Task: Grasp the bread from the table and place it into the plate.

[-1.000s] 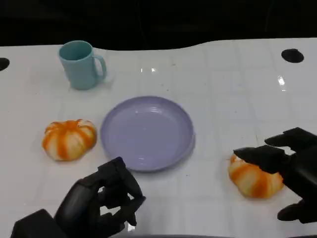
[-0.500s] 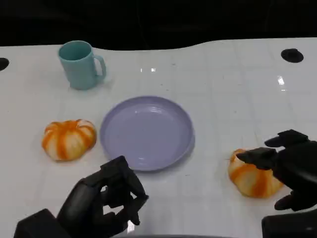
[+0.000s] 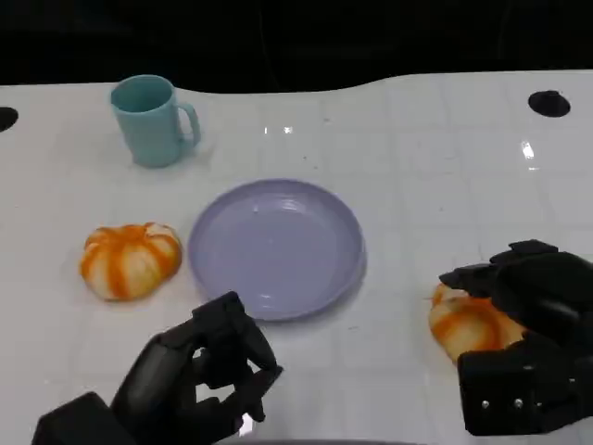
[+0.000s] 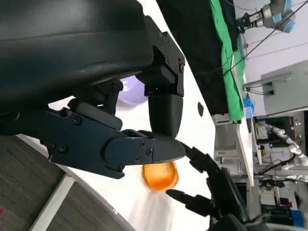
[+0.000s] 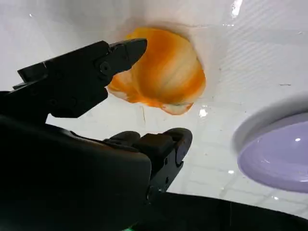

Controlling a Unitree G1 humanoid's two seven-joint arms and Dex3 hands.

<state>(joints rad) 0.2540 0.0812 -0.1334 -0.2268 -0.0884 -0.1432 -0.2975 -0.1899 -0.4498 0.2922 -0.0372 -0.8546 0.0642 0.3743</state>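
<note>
On the white table (image 3: 435, 158), going left to right: a teal mug (image 3: 152, 120) stands at the far left, and nearer lies an orange-striped bun (image 3: 129, 260), just beside the lilac plate (image 3: 276, 247) at the centre. The left hand (image 3: 206, 371) hovers near the plate's near rim, fingers curled in on nothing. The bread (image 3: 471, 322) lies on the table well to the right of the plate, its long axis roughly across the table. The right hand (image 3: 528, 324) arches over it, fingers apart. The right wrist view shows what the head view hides: one fingertip (image 5: 126, 50) overlaps the bread's edge, another (image 5: 177, 142) stands clear, bare table between bread and plate.
</note>
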